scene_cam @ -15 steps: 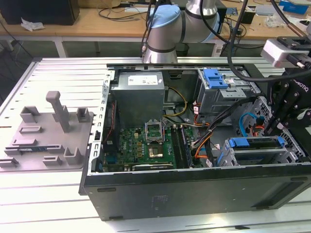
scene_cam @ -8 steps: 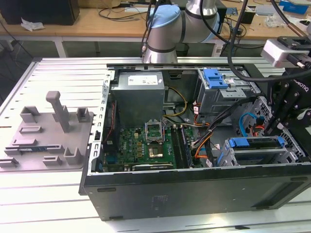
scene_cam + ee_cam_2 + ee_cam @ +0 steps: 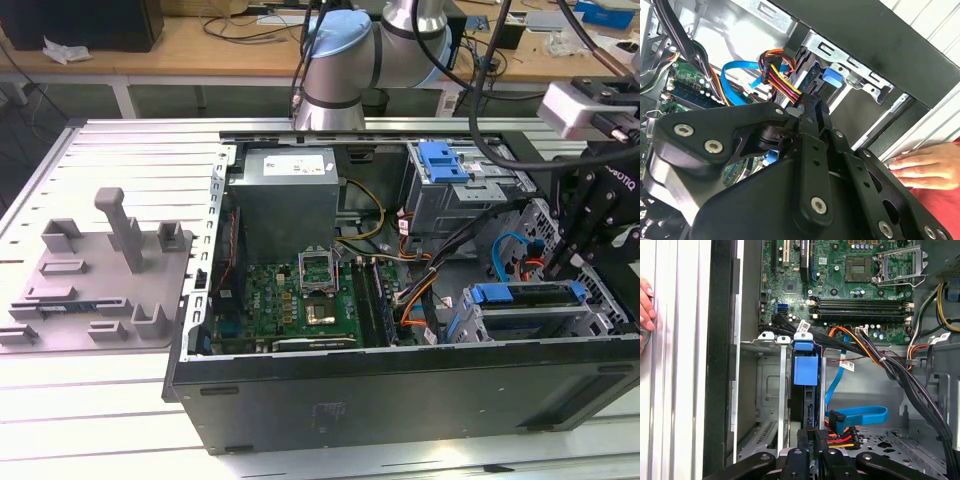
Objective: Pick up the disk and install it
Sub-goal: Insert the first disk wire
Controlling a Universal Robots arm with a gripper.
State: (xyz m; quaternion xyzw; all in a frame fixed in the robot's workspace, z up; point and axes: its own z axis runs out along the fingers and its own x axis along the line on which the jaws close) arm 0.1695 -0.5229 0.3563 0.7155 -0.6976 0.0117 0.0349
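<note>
One gripper [image 3: 810,450] | closed at disk [image 3: 805,371] | inside drive cage [image 3: 767,385]

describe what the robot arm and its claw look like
The arm has silver-grey cylindrical tube sections with pale blue joint caps, and black cables trailing alongside. The claw is matte black, built from flat linkage bars held by silver round-headed screws, with narrow straight fingers. A light grey boxy camera module sits near the wrist.
</note>
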